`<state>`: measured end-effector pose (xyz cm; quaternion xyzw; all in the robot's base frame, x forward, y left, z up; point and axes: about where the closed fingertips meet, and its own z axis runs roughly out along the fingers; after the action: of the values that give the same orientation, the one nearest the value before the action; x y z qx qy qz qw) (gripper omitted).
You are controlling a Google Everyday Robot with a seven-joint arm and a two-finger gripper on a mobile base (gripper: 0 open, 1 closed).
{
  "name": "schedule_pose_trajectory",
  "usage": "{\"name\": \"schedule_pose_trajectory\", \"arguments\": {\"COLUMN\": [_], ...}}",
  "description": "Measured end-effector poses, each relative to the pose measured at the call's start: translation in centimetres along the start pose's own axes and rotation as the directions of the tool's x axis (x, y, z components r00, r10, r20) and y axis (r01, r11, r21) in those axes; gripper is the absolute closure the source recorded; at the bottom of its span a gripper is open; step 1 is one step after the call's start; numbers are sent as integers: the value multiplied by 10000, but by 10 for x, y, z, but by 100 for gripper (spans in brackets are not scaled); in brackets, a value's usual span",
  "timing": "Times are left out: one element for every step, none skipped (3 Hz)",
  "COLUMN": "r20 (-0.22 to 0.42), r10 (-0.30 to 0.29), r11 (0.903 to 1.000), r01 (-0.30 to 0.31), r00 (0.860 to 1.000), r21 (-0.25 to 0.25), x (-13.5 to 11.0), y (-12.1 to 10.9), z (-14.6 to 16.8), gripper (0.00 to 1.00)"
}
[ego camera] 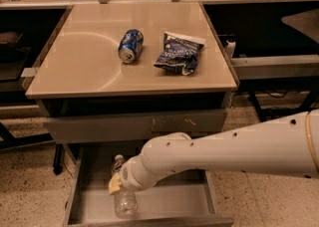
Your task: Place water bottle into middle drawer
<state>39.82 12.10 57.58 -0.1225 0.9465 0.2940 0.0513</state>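
**Desk:** What does the bottle look like from where you sit?

**Operator:** I see the water bottle, small, clear and ribbed. It sits inside the open middle drawer, over the left part of the pale floor. Its cap points to the far side and its base is toward the near edge. I cannot tell whether it lies flat on the drawer floor or is held just above it.

**Desk:** And the hand?

**Operator:** The hand is down in the drawer at the bottle's upper half, with a yellowish pad pressed against the bottle's left side. The white arm comes in from the right and its rounded wrist covers most of the hand. I cannot tell whether the hand is clamped on the bottle or loose around it.

**Desk:** Anything else in shot?

**Operator:** Above the drawer is a closed grey drawer front with pale scratches. On the counter a blue soda can lies on its side. A dark crumpled snack bag lies just right of the can, apart from it.
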Motion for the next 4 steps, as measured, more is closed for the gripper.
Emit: {"name": "schedule_pose_trajectory", "arguments": {"r20": [515,515,380,538], "r10": [884,884,1281,1830], "r11": [9958,9958,9911,9821], "r01": [-869,-869,-1266,-1799], "r00": [9948,9948,9910,9816], "r21": [-304,-304,-403,-563], "x": [-3,-3,3,0], "y": [-21,-21,-27,-45], "z": [22,22,42,75], "gripper": [100,100,100,100]}}
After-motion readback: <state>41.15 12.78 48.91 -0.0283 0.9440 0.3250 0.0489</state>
